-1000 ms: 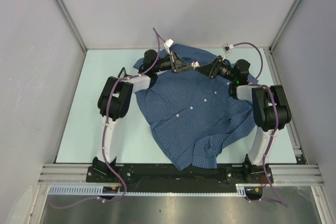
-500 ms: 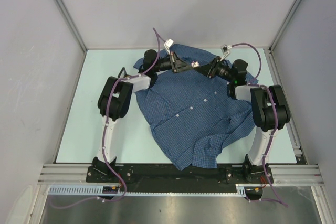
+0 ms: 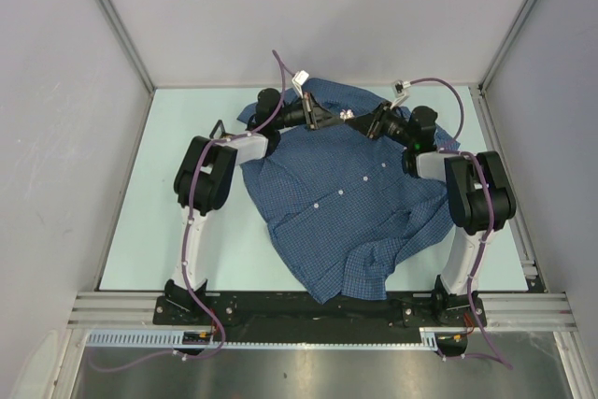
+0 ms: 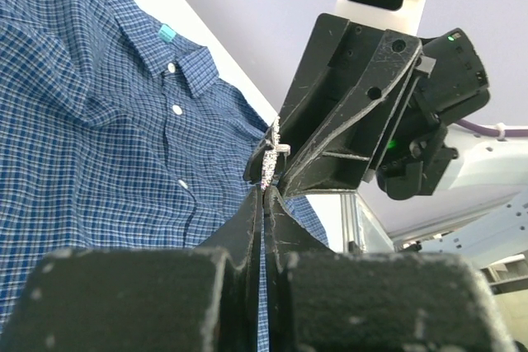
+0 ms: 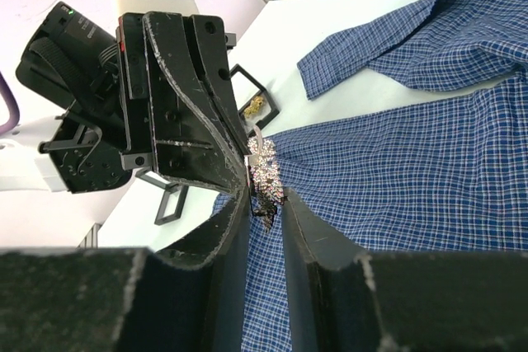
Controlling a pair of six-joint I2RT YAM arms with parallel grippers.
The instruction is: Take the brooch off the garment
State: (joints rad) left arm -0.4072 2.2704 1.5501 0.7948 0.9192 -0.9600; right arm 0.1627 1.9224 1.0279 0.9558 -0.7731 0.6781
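Note:
The garment [image 3: 346,203], a blue checked shirt, lies spread on the pale table [image 3: 187,184]. Above its collar end my two grippers meet tip to tip. The brooch [image 3: 348,116], small and sparkling with a silver pin, hangs between them. My left gripper [image 3: 336,119] is shut and pinches the brooch [image 4: 271,158] just beyond its tips [image 4: 266,193]. My right gripper [image 5: 266,197] stands narrowly open, one finger on each side of the brooch's [image 5: 266,172] lower end, with a gap still showing below it. The shirt [image 5: 429,162] lies well beneath.
A small gold object [image 5: 253,106] lies on the table beside a black wire frame [image 5: 247,84]. A black bracket [image 3: 218,128] stands left of the shirt. Grey walls [image 3: 56,137] close in the table, and an aluminium rail [image 3: 318,310] runs along the near edge.
My right gripper has slid left toward the left gripper and its jaws have narrowed around the brooch. The left gripper and the shirt have stayed put.

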